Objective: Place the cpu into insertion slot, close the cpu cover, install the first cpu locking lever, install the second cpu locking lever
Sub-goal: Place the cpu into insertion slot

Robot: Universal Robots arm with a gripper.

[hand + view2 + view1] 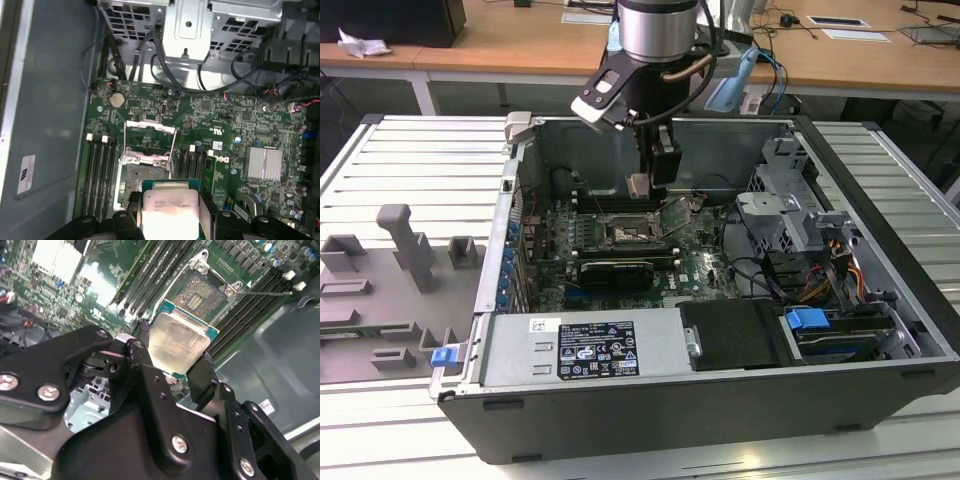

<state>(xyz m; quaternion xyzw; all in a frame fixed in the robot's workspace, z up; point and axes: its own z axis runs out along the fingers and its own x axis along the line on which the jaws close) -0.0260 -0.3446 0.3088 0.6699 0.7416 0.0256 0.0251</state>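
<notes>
In the exterior view, the arm point(655, 30) is reaching down into an open computer case point(620, 430) that is lying on its side on a ribbed metal surface point(410, 150). The claw point(642, 188) is hanging over the green motherboard point(705, 262), gripping the cpu point(638, 184) above the insertion slot point(625, 236) and apart from it. A long black memory module point(615, 270) is sitting just beside the slot, on the side nearer the camera. Grey fixture blocks point(405, 250) are standing on the surface at the exterior view's left, outside the case.

In the second wrist view, the claw point(175, 347) is clamping the cpu point(177, 340) by two opposite edges, with a black finger point(200, 375) pressing on each side. The chip's silver-grey top is facing the camera, with a green edge showing round it. Beyond it, the insertion slot point(200, 295) is lying uncovered with its contact field exposed, and rows of memory slots point(150, 275) are running alongside.

In the first wrist view, the cpu point(170, 202) is sitting level in the claw point(170, 215) and overlapping one edge of the insertion slot point(131, 185). The cpu cover point(150, 134) is standing swung up at the slot's far end, the board showing through its window. A ribbed silver heatsink point(265, 162) is sitting well apart from the slot
</notes>
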